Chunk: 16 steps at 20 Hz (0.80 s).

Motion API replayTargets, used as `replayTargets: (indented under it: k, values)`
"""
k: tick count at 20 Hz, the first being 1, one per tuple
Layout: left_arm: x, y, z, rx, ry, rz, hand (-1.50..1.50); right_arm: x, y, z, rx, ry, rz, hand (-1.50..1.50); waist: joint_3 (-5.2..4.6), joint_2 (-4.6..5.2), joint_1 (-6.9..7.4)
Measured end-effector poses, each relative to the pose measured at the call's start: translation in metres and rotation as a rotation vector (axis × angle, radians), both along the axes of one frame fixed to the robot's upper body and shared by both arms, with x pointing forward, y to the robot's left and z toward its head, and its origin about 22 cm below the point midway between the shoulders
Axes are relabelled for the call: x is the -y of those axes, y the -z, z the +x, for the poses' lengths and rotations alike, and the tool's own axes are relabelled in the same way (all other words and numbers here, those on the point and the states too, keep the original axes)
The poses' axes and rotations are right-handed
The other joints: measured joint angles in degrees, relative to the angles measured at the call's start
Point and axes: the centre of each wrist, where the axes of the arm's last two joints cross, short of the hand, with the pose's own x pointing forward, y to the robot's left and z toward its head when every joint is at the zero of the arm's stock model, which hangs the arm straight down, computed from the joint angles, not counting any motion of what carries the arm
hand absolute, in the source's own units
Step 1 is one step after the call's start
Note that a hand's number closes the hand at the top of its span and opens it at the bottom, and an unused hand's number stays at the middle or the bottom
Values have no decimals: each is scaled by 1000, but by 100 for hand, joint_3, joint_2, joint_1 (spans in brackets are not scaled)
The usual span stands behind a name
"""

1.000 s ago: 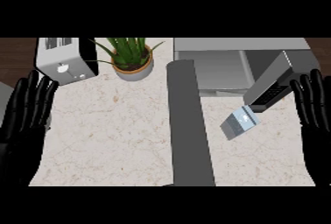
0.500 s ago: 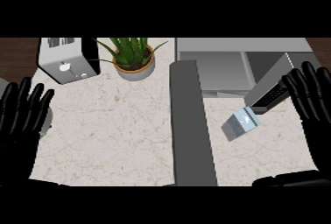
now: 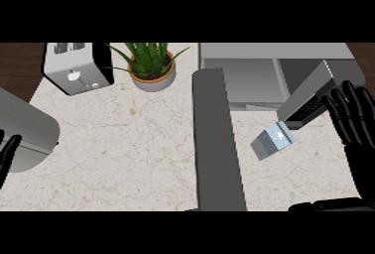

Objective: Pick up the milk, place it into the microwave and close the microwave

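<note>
At three o'clock on the pale marble counter (image 3: 124, 134), we see the small blue-grey milk carton (image 3: 273, 140) lying untouched, just beside the grey microwave (image 3: 249, 74) and its open door (image 3: 311, 96). The right robot hand (image 3: 353, 116) hangs wide, fingers straight, holding nothing; of the left robot hand (image 3: 7, 154), at nine o'clock, only fingertips show, apparently relaxed. We judge a reach could knock the carton or catch the door. A silver toaster (image 3: 73, 67) and potted green plant (image 3: 150, 67) stand at eleven o'clock, and a long grey bar (image 3: 218, 149) crosses the centre.
</note>
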Motion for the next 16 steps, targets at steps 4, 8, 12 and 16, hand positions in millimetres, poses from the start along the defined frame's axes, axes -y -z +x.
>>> replayTargets:
  k: [4,8,12,16]
  values:
    - [-4,2,-22,1,2,-3,-150,0,14,4,-25,29,-26,-150,0,0,12]
    - [-14,2,-35,-15,-14,8,-150,6,37,14,-71,80,-28,-150,1,2,23]
    - [-21,5,-44,-29,-23,20,-150,14,66,23,-109,137,-50,-150,1,3,38]
    - [-28,3,-48,-43,-36,25,-150,28,97,30,-145,188,-69,-150,4,7,39]
